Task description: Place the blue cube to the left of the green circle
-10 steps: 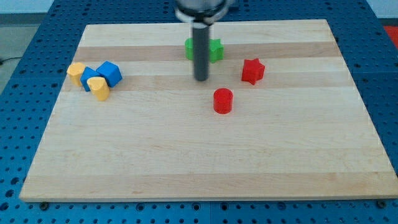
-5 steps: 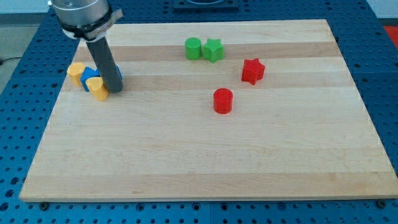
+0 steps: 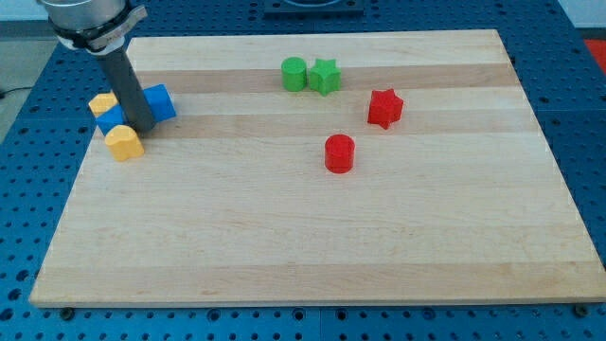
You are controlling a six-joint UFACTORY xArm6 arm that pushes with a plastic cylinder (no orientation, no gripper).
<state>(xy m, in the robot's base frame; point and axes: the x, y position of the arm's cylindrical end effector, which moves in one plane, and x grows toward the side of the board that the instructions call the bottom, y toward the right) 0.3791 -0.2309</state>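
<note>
The blue cube lies near the board's left edge, just to the right of my rod. My tip rests on the board, touching the cube's lower left side. The green circle stands far to the right near the view's top, touching the green star. A second blue block sits just left of my rod, partly hidden by it.
A yellow block lies at the far left and another yellow block just below my tip. A red star and a red cylinder lie right of centre. The wooden board ends near the left blocks.
My rod swept from the green blocks to the left cluster, then further left. The cluster spread: the blue cube shifted up, the yellow blocks and other blue block moved left.
</note>
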